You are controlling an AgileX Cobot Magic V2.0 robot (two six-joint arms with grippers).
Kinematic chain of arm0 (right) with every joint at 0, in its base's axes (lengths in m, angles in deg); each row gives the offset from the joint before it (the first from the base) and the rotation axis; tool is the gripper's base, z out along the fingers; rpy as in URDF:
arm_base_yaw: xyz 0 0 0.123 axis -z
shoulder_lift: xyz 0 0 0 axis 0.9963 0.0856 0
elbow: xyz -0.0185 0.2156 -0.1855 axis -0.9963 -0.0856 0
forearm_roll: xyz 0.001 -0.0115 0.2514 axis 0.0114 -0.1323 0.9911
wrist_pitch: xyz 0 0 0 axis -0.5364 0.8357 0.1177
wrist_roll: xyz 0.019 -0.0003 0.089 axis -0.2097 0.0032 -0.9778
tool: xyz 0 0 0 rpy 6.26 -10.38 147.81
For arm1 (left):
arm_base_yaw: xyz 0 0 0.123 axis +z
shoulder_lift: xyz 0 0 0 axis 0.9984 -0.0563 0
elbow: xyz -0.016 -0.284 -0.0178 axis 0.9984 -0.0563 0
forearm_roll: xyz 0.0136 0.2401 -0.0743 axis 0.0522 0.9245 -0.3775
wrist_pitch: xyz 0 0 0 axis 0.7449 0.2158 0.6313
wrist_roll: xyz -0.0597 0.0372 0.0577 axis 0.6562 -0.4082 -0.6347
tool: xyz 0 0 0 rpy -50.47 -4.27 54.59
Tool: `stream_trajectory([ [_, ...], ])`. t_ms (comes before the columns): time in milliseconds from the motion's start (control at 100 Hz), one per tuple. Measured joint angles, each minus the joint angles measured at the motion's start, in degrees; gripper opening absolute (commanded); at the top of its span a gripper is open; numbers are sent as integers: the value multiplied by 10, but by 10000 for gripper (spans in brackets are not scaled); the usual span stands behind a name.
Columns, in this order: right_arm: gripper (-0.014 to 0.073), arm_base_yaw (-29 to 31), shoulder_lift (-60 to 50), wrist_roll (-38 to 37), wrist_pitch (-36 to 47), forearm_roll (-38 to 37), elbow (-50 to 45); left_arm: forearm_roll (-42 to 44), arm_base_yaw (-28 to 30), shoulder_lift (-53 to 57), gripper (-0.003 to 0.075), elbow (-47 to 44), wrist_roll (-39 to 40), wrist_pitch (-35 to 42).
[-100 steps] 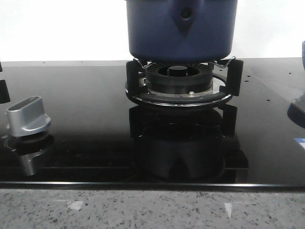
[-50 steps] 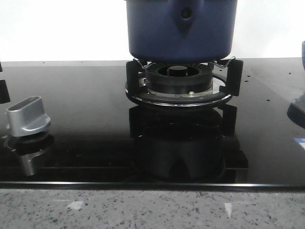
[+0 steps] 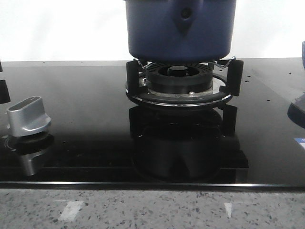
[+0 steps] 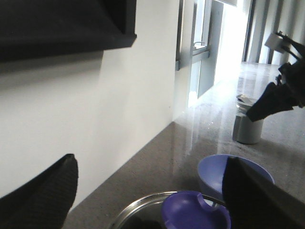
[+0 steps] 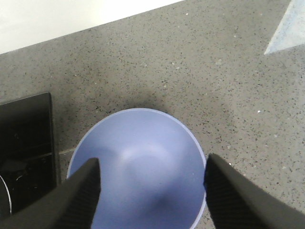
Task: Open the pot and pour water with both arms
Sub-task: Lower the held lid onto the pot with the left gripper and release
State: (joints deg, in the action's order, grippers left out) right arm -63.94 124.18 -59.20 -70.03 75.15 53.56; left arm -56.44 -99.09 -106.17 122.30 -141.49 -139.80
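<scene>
The pot (image 3: pixel 180 28) is cut off at the front view's top edge, hiding its rim and lid. The bowl (image 3: pixel 303 50) shows only a sliver at the right edge.

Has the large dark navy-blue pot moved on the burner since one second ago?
No. The pot sits at the same place above the black burner grate as before.

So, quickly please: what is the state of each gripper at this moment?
Left gripper: open, jaws wide apart, holding nothing.
Right gripper: open, jaws spread above the blue bowl, holding nothing.
</scene>
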Motion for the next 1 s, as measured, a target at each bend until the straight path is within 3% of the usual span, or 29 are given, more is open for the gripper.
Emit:
stream_trajectory([
  [140,426,0,0,0,0,9,0,-2,36,27,536,0,3,-30],
  [210,411,0,0,6,0,21,0,-5,53,42,469,0,3,-38],
  [320,315,0,0,20,0,57,0,-7,81,70,243,0,4,-45],
  [420,132,0,0,46,0,104,0,-10,110,93,-16,0,19,-48],
  [530,-76,0,0,94,0,190,0,-11,145,111,-20,0,51,-49],
  [720,-46,-32,-16,211,45,341,-12,-1,175,145,-20,0,91,26],
  [910,-46,-126,-98,344,204,382,-87,35,171,232,-20,-49,102,240],
  [1000,-46,-178,-152,401,292,395,-149,39,167,288,-20,-100,88,303],
])
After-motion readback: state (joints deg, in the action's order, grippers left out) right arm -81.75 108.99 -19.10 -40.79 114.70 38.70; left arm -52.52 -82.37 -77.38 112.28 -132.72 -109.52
